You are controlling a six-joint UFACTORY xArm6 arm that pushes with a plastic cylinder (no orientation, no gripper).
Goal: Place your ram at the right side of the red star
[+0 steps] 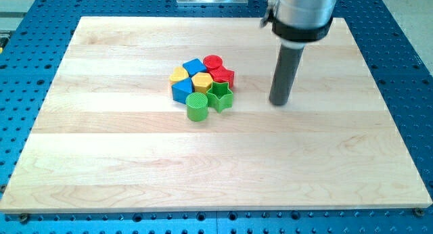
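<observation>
The red star (222, 76) sits at the right edge of a tight cluster of blocks near the board's middle. A red cylinder (212, 61) lies just above it and a green star (220, 96) just below it. My tip (279, 102) stands on the board to the right of the cluster, well apart from it, a little lower than the red star. The dark rod rises from the tip to the silver arm end (302, 14) at the view's top.
The cluster also holds a blue cube (193, 67), a yellow block (179, 74), a yellow hexagon (202, 82), a blue block (180, 90) and a green cylinder (197, 107). The wooden board (216, 173) lies on a blue perforated table (406, 44).
</observation>
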